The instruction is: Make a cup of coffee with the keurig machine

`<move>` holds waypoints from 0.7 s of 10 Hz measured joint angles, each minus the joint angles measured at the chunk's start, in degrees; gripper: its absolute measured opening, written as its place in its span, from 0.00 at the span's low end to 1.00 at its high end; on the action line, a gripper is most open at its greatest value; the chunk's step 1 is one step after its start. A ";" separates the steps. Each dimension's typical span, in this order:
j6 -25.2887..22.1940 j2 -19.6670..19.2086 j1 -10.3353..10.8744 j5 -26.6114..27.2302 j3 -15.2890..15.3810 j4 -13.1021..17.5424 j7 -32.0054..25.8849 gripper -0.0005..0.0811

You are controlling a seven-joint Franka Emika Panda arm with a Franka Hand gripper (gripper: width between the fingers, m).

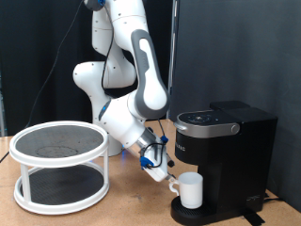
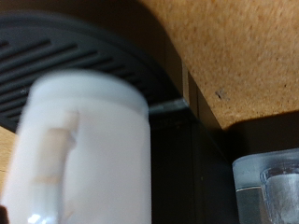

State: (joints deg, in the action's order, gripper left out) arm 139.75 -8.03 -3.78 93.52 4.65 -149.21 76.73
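The gripper [image 1: 166,173] hung just left of the cup [image 1: 191,189] on the keurig machine's [image 1: 226,155] base, its jaws' spread impossible to tell.

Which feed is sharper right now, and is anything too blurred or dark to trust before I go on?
Exterior view: evenly lit and sharp; the cup sits on the keurig machine's drip base, with the gripper beside its handle; the machine's black front swallows detail. Wrist view: the cup fills the lower left of the frame at close range, soft and out of focus, with the dark ribbed base behind it.

The keurig machine [image 1: 221,141] bears small white lettering (too blurred to read).
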 joint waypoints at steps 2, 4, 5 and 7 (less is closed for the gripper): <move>-1.47 2.16 -1.59 0.34 -1.07 -2.44 -1.45 0.91; -2.71 4.32 -3.01 -0.50 -2.05 -4.48 -2.17 0.91; -3.17 5.52 -3.36 -1.54 -2.52 -5.41 -2.07 0.91; -5.11 5.47 -3.34 -1.47 -2.47 -5.45 -2.07 0.91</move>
State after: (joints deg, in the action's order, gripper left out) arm 134.64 -2.56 -7.12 92.05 2.18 -154.67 74.66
